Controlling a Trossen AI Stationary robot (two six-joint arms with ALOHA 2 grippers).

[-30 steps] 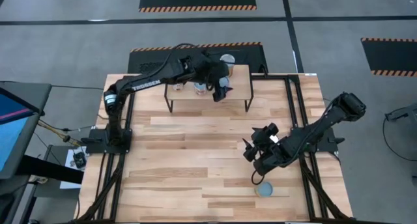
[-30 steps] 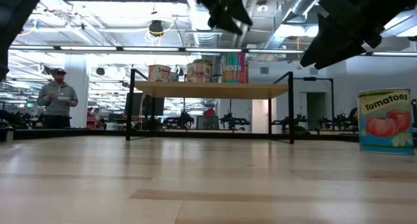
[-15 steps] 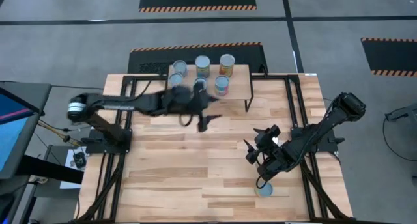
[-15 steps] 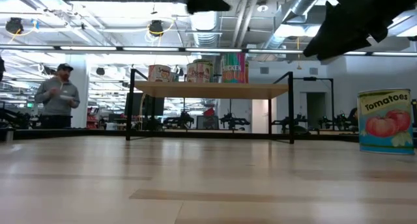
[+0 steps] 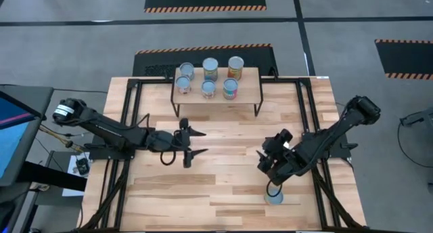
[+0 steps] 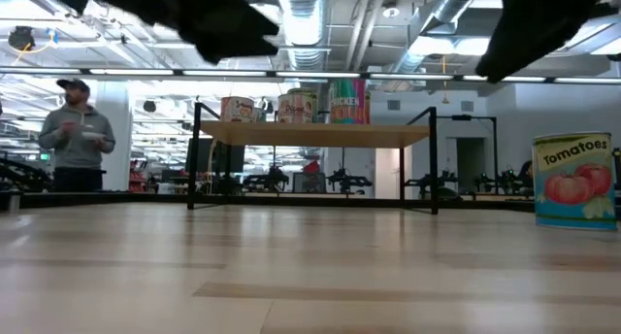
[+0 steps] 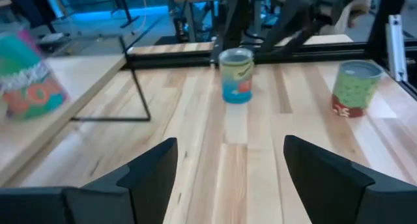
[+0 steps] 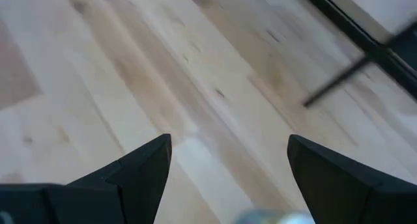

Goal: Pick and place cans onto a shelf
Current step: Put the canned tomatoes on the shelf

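About halfway back on the table, right of centre, blue-labelled tomato tin (image 5: 277,197) stands upright, directly below right gripper (image 5: 269,166), fingers spread, empty. Left gripper (image 5: 193,143), open, empty, sits mid-table, farther. Light-wood shelf (image 5: 252,87) holds six tins.

Blue tomato-print can (image 6: 573,180), light-wood shelf (image 6: 313,134)

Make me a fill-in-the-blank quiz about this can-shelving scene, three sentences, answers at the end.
1. The shelf carries ___ cans.
2. The Tomatoes can stands on the ___, not on the shelf.
3. The left pincer and the right pincer both stand ___ and hold nothing.
Missing words: six; table; open.
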